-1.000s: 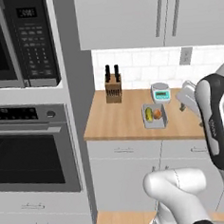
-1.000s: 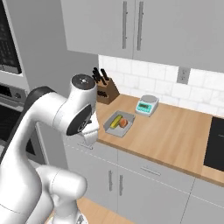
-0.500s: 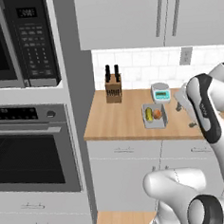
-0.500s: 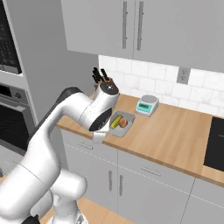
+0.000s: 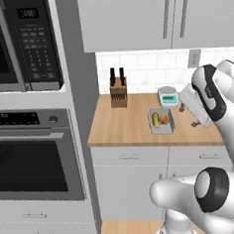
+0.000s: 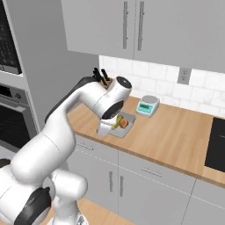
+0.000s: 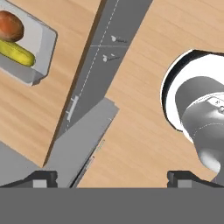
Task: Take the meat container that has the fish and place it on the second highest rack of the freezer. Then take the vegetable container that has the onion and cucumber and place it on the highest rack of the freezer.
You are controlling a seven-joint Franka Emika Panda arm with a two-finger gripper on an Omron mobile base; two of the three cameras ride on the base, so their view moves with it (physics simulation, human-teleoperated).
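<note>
shallow grey vegetable container (image 5: 161, 121), cucumber (image 5: 155, 120), onion (image 5: 164, 119)

The counter (image 5: 125, 128) has a light wood-grain top with a smooth, matt look, and the vegetable container (image 5: 161, 121) on it is plain matt grey like moulded plastic, holding a smooth yellow-green cucumber (image 7: 16, 52) and an orange-brown onion (image 7: 10, 25) with a faint sheen. The cabinet doors (image 6: 154, 30) above and the drawer fronts (image 5: 127, 158) below are flat matt grey with slim metal-looking bar handles, while the backsplash (image 6: 145, 74) is white tile with a slight gloss. The wall oven (image 5: 33, 165) has a dark glassy door set in a brushed grey metallic face, and the knife block (image 5: 119, 95) looks like brown wood.
</note>
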